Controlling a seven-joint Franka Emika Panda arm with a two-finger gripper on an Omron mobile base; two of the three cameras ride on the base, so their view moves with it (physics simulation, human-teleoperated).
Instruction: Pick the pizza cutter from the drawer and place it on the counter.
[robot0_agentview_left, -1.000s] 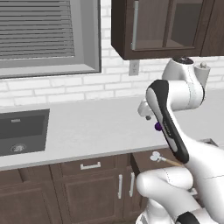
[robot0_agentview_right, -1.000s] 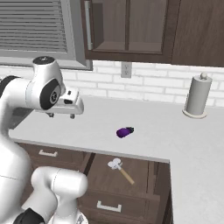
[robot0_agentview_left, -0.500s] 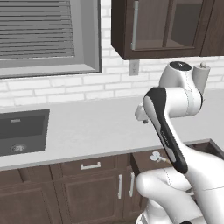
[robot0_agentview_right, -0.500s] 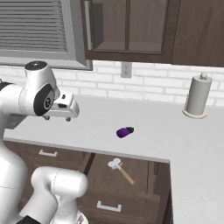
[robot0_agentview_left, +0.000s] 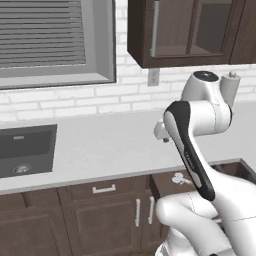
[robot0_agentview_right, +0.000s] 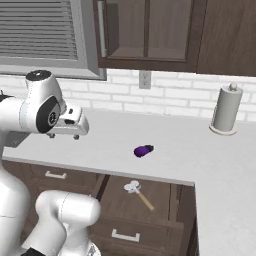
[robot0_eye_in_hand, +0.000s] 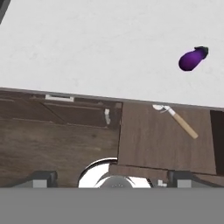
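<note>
The pizza cutter (robot0_agentview_right: 139, 193) lies in the open drawer (robot0_agentview_right: 162, 197) under the counter's front edge, with its round silvery wheel to the left and its tan handle pointing right. The hand view looks down on the pizza cutter (robot0_eye_in_hand: 177, 120) on the brown floor of the drawer (robot0_eye_in_hand: 148, 144). In the left base view the pizza cutter (robot0_agentview_left: 178, 178) shows its wheel beside my arm. My gripper (robot0_agentview_right: 64, 135) hangs open and empty in front of the grey-white counter (robot0_agentview_right: 110, 135), left of the drawer. The gripper (robot0_agentview_left: 161, 132) points downward, and the gripper (robot0_eye_in_hand: 112, 178) has nothing between its fingers.
A small purple roundish object (robot0_agentview_right: 143, 150) lies on the counter behind the drawer, and the purple object (robot0_eye_in_hand: 192, 58) also shows from the hand. A paper towel roll (robot0_agentview_right: 226, 109) stands at the back right. The dark sink (robot0_agentview_left: 25, 149) is far left. Closed cabinet fronts (robot0_agentview_left: 105, 215) sit left of the drawer.
My hand has drifted a little left and lower, toward the counter's front edge, and has tipped further down. Its jaws have stayed wide. Nothing else has moved.
</note>
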